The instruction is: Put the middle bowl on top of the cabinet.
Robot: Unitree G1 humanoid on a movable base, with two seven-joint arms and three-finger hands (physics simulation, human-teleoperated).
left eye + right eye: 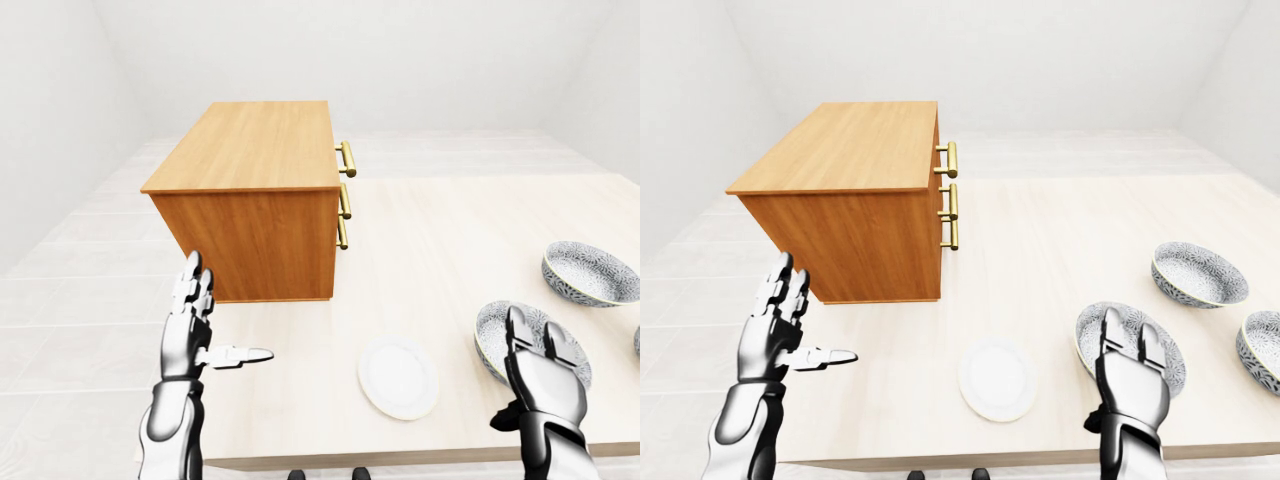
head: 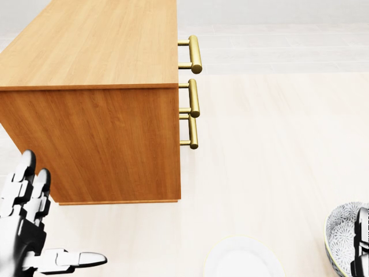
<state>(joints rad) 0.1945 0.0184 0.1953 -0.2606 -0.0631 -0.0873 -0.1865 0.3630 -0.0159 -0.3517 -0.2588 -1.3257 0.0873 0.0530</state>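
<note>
A wooden cabinet (image 1: 855, 205) stands in the upper left part of the right-eye view, on a pale surface (image 1: 1060, 250). Three brass handles (image 1: 950, 195) show on its right side, one above the other, and its top is flat wood.

Three patterned bowls lie at the right of the right-eye view. The nearest bowl (image 1: 1092, 335) is in the lower right, and the right hand (image 1: 1130, 375) is just over its near rim and hides part of it. The middle bowl (image 1: 1198, 273) lies further up and to the right, well apart from the cabinet. A third bowl (image 1: 1262, 350) is cut by the right edge of the frame. A white plate (image 1: 997, 380) lies at the lower centre, between the two hands and just beside the nearest bowl.

The right hand has its fingers stretched and apart, and it grips nothing. The left hand (image 1: 780, 325) is raised in the lower left, below the cabinet, with its fingers spread upward and its thumb pointing to the right; it also holds nothing.
</note>
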